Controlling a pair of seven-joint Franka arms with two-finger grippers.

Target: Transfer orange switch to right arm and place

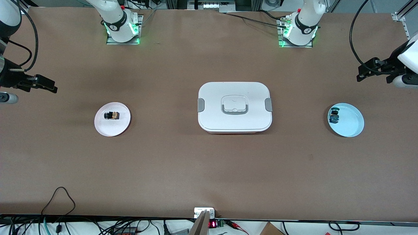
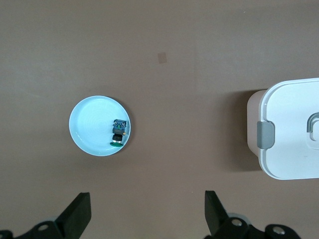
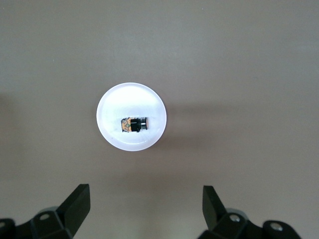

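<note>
The orange switch (image 1: 112, 115) lies on its side on a small white plate (image 1: 112, 128) toward the right arm's end of the table. The right wrist view shows the orange switch (image 3: 133, 124) on the white plate (image 3: 112, 107). My right gripper (image 1: 49, 85) hangs open and empty over the table at that end, beside the plate; in its own view the right gripper (image 3: 146, 204) has nothing between its fingers. My left gripper (image 1: 363, 73) hangs open and empty over the left arm's end of the table; the left gripper (image 2: 148, 209) shows wide apart.
A pale blue plate (image 1: 351, 125) at the left arm's end holds a black-blue part with a green cap (image 1: 334, 116); the blue plate (image 2: 89, 124) and part (image 2: 118, 132) show in the left wrist view. A closed white lidded box (image 1: 234, 107) sits mid-table.
</note>
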